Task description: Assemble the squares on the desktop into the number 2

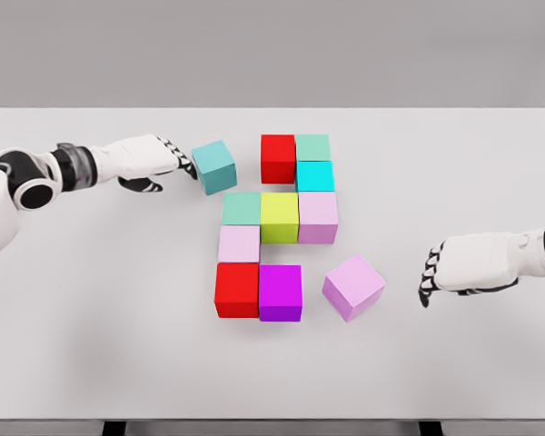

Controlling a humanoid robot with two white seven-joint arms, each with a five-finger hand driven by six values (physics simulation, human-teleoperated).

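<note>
Nine cubes packed flush: red cube (278,158), mint (313,147), cyan (315,175); below green (242,208), yellow-green (279,216), pink (318,217); pale pink (239,243); red (237,289), magenta (281,292). Loose, rotated: teal cube (215,166) upper left, lilac cube (353,287) lower right.

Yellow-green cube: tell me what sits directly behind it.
Behind the yellow-green cube shows bare tabletop, then the red cube. The cube itself hides part of that gap.

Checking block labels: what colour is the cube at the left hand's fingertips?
Teal cube, clearest in the head view.
</note>
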